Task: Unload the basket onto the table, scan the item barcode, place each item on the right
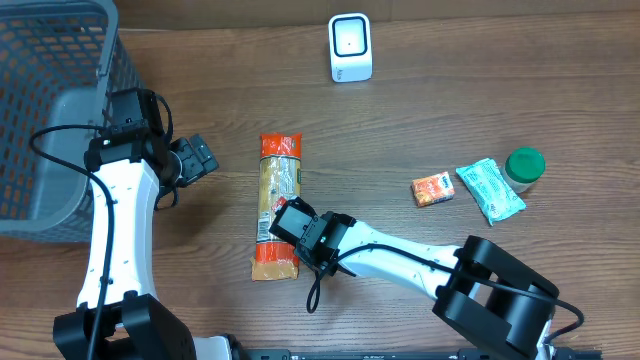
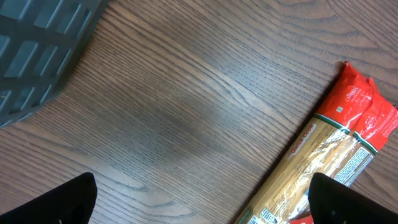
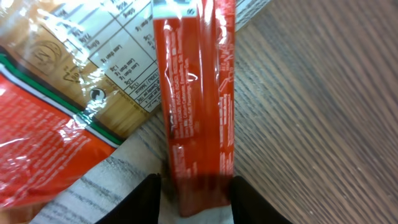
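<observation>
Right claw (image 3: 196, 190) at the pasta packet (image 1: 279, 205)
It straddles a slim red sachet (image 3: 196, 93), grip unclear; left claw (image 2: 205, 199), spread wide and empty, hovers beside the packet.

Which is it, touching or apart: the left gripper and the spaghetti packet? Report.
Apart. The overhead view shows a strip of table between the left gripper and the spaghetti packet; its jaws stand open, holding nothing.
</observation>
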Available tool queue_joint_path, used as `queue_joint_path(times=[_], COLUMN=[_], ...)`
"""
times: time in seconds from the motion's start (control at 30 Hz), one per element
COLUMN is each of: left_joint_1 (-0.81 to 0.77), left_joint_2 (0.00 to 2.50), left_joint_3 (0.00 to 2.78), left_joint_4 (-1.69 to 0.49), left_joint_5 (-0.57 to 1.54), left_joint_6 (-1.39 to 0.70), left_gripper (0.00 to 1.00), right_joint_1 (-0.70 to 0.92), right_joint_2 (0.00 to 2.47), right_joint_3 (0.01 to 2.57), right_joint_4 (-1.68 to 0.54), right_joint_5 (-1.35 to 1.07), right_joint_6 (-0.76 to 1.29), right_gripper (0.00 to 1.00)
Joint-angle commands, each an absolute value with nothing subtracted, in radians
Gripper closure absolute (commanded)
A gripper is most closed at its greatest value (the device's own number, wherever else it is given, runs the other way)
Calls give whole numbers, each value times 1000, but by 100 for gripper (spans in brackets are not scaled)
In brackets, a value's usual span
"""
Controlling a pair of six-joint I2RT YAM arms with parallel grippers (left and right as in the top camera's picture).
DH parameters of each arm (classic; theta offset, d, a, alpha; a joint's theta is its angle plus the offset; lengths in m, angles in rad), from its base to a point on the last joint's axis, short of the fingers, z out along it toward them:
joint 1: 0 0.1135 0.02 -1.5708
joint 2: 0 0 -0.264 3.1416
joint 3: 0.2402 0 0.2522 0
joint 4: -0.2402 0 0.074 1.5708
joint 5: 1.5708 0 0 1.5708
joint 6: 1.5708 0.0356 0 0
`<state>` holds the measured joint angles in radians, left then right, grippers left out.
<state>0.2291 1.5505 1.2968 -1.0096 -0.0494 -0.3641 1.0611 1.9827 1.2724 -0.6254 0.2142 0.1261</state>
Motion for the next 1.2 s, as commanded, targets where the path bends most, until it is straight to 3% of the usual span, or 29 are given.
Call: queue_joint_path(times=[0.0,0.2,0.43,0.63,0.7,1.03,1.17], left_joint_1=[229,229,229,229,229,229,229], left_joint_2=[1549,1549,1549,1549,1549,1549,1549], left_joint_3=[1298,1298,1298,1298,1298,1298,1298], left_joint_4=[-1010,-1010,-1010,-1010,-1010,-1010,-1010], left_joint_5=[-56,-56,-56,-56,-56,-56,-56], left_joint_6=[-371,-371,-371,-371,-371,-371,-371], left_gripper=[0,0,0,0,0,0,0], right_joint_1=[1060,1059,1038,947,907,702,627], right_joint_2=[2022,2015,1909,1877,1894,1940,1935], right_joint_3=[1273,1314,1393,1394,1394,1395,1396], right_joint_4=[-614,-643,-712,-683,-682,-632,-677], right_joint_5=[204,204,12,-449,-585,-956,-979], right_joint_6=[130,130,134,129,129,105,127], right_gripper=[66,96,96,96,92,95,96])
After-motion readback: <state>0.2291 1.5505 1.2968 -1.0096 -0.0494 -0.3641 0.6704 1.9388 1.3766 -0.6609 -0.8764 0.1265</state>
